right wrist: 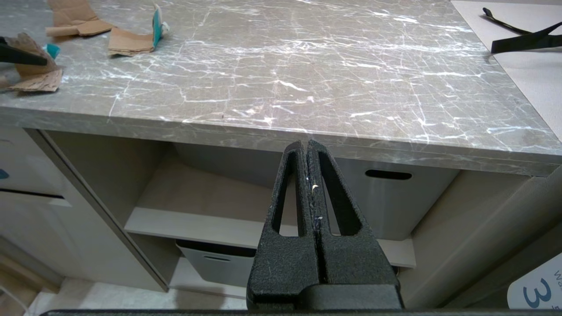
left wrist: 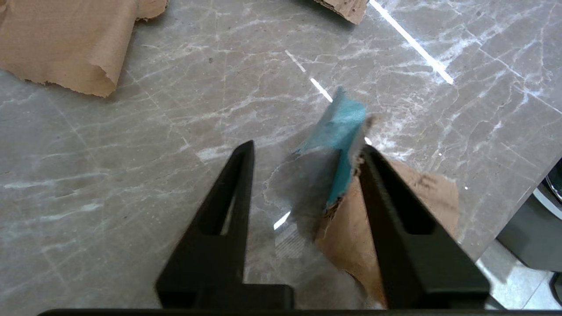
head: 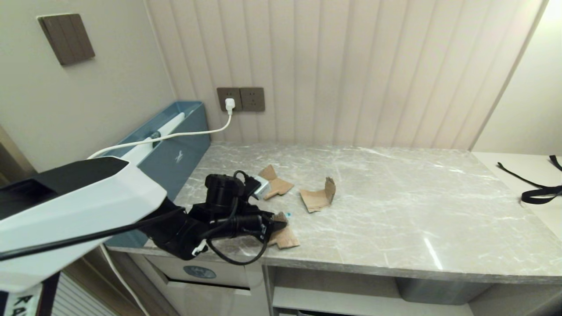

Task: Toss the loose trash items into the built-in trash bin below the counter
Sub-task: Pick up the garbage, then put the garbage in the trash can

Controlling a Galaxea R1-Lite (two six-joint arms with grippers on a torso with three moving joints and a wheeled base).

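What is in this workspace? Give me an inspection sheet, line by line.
Surface: grey marble counter, white veining.
Job's things: three cardboard scraps on the counter's left part: near scrap by the front edge, middle scrap, back scrap. The bin flap with the blue sticker sits below the counter.
Clutter: blue box at the counter's left end; black strap on the white top to the right.
Pincers: left pincer open, astride the near scrap's raised flap; right pincer shut, parked before the shelves.
Cables: white cable runs from a wall plug to the blue box.
Surroundings: panelled wall; grey tubs on the shelves.
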